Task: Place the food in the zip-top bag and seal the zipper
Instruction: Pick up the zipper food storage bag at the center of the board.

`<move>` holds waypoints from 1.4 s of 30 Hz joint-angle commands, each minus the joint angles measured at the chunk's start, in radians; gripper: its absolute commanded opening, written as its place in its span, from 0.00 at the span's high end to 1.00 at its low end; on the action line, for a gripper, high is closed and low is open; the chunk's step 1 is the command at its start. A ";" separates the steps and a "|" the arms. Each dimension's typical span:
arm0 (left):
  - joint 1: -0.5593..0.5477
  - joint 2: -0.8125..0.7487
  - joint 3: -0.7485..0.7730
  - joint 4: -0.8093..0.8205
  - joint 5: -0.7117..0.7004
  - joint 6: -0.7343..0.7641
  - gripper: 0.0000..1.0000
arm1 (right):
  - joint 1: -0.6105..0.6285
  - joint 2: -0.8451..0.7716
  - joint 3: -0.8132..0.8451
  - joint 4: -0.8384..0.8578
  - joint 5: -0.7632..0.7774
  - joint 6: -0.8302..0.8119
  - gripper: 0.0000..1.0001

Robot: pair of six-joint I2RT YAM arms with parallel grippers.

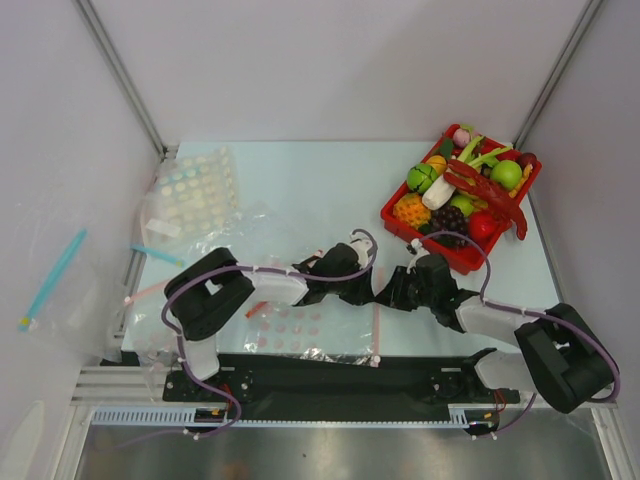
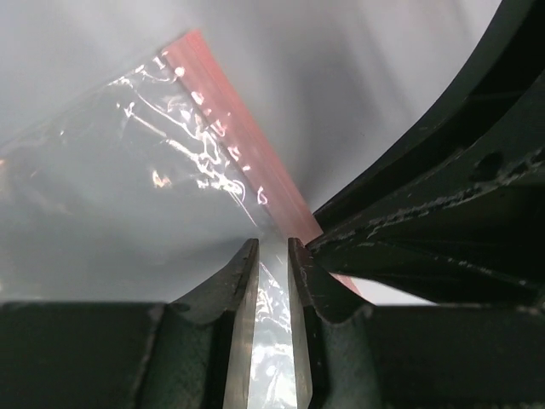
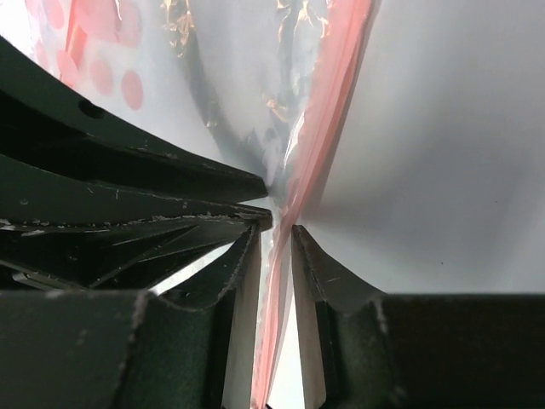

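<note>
Clear, crinkly plastic fills both wrist views: the transparent zip-top bag (image 2: pixel 128 170) with a thin pale pink-red zipper (image 2: pixel 230 119) along its mouth edge. The left claw (image 2: pixel 272 256) is drawn narrow, its two fingers (image 2: pixel 245 315) pinching the clear film just beside the zipper, which runs away from the fingertips up and to the left. The dark body of the right claw (image 2: pixel 443 196) sits close on its right side.

The right claw (image 3: pixel 274 239) is narrow too, clamping the bag where the pink-red strip passes straight down between its fingers (image 3: pixel 311 290). Above its tips the strip climbs up and to the right. The left claw (image 3: pixel 128 196) presses in just to its left.

From above, the two claws meet tip to tip over the middle of the pale counter (image 1: pixel 300 180).

Just behind the right claw, close to it, a red plastic tray (image 1: pixel 392 217) holds the glossy toy food. A long red crayfish (image 1: pixel 485 190) lies across the pile, and a dark purple grape bunch (image 1: pixel 450 218) sits beside a red ball-like fruit (image 1: pixel 483 225) at the tray's near side.
</note>
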 commanded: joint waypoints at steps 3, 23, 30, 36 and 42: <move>-0.007 0.050 0.047 0.006 0.026 -0.015 0.75 | 0.014 0.044 0.028 0.081 -0.045 0.015 0.75; -0.149 -0.315 0.010 -0.158 -0.494 0.187 0.60 | 0.049 -0.359 -0.021 -0.020 0.145 0.033 1.00; -0.169 -0.509 -0.089 -0.107 -0.610 0.198 0.50 | 0.226 -0.458 0.002 0.018 0.417 0.052 1.00; -0.168 -0.617 -0.154 -0.065 -0.652 0.212 0.50 | 0.316 -0.372 0.162 -0.008 0.680 0.018 1.00; -0.169 -0.648 -0.188 -0.007 -0.609 0.251 0.35 | 0.435 -0.262 0.321 -0.054 1.050 0.075 1.00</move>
